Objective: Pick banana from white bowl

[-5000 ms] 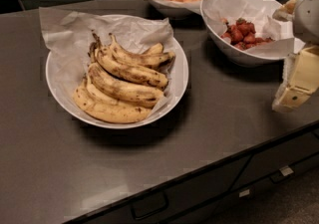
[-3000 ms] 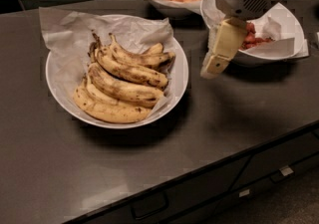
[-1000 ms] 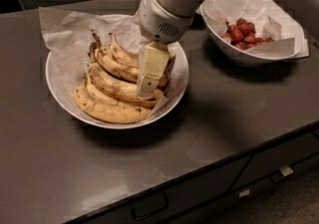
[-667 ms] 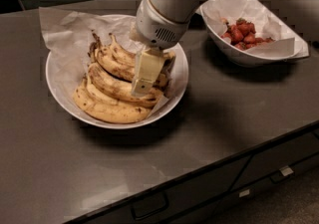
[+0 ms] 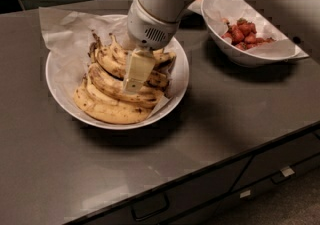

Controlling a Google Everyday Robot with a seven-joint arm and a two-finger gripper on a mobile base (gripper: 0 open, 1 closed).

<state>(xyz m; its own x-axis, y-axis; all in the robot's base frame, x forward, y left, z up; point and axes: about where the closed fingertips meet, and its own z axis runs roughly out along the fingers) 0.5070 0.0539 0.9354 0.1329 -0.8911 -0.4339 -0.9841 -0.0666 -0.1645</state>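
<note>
Wide, shallow white bowl lined with crumpled white paper sits on dark grey counter. Pile of spotted yellow bananas lies inside it, filling the centre.

Cream gripper points down over the bowl's centre, tip at the uppermost bananas. Contact is likely, not certain. It is part open; cannot tell whether it holds anything.

Bananas lie directly under the gripper, long axes running from the bowl's far-left side to its near-right side. Judgement: the grasp should close across that axis.

Smaller white bowl of red berries stands apart, right of the big bowl.
</note>
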